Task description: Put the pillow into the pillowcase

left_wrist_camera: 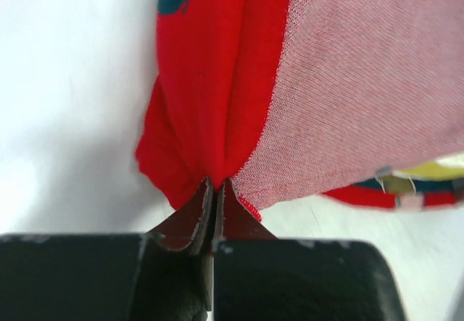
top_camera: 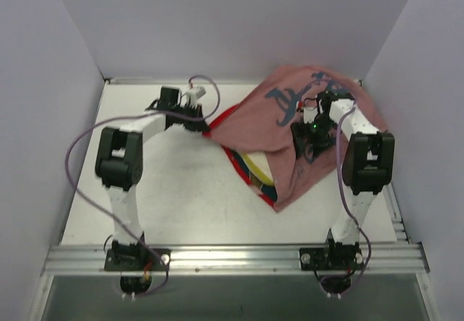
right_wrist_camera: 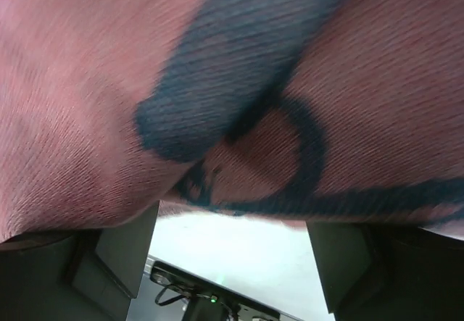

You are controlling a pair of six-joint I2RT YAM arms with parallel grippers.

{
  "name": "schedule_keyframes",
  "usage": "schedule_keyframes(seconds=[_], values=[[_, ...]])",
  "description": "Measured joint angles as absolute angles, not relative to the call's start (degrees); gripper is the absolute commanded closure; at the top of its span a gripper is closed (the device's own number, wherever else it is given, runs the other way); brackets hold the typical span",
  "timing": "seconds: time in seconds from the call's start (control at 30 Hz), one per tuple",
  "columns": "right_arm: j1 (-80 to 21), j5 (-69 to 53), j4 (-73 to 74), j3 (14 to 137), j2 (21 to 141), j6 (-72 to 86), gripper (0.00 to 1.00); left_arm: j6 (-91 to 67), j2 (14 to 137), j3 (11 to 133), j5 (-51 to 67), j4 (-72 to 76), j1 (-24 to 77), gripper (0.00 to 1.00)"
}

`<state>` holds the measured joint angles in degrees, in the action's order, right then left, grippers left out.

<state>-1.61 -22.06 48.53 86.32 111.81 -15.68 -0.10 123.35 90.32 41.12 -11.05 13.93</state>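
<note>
Left arm (top_camera: 148, 127) outstretched, left tool (left_wrist_camera: 215, 187) tight on pillowcase (left_wrist_camera: 210, 82) corner; right tool (right_wrist_camera: 232, 223) wide.

The pillowcase (left_wrist_camera: 217, 82) is matt woven cloth (finely ribbed weave).

A large dull-pink fabric pillowcase (top_camera: 250, 122) with dark-blue marks and a red edge is lying crumpled over the far right part of the white worktop (top_camera: 181, 190). A cream-white pillow (top_camera: 254, 164) with a yellow band is peeking out from under its near edge. The left tool (top_camera: 204, 121) is meeting the pillowcase's red left corner. The right tool (top_camera: 310, 141) is hanging over the pink cloth, just beside the blue marks, with a green light (top_camera: 317, 127) glowing on it.
</note>
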Motion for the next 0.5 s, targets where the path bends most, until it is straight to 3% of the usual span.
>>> schedule_keyframes(seconds=[0.27, 0.33, 0.37, 0.47, 0.5], values=[[-5.56, -25.30, 51.88, 102.32, 122.41, -15.14, 0.19, 0.58, 93.14, 61.43, 42.76, -18.68, 7.05, 0.99], [-7.38, -25.43, 51.88, 105.45, 124.44, -15.46, 0.19, 0.60, 88.88, 58.24, 43.13, -21.10, 7.86, 0.78], [-7.99, -25.41, 51.79, 106.21, 124.70, -15.53, 0.19, 0.51, 87.26, 57.19, 43.11, -22.70, 8.34, 0.53], [-8.84, -26.06, 51.13, 106.08, 124.11, -16.10, 0.16, 0.45, 85.06, 56.93, 43.35, -27.22, 7.94, 0.30], [-8.56, -26.33, 50.70, 105.10, 123.26, -16.34, 0.15, 0.54, 84.53, 57.32, 43.35, -28.69, 7.18, 0.27]])
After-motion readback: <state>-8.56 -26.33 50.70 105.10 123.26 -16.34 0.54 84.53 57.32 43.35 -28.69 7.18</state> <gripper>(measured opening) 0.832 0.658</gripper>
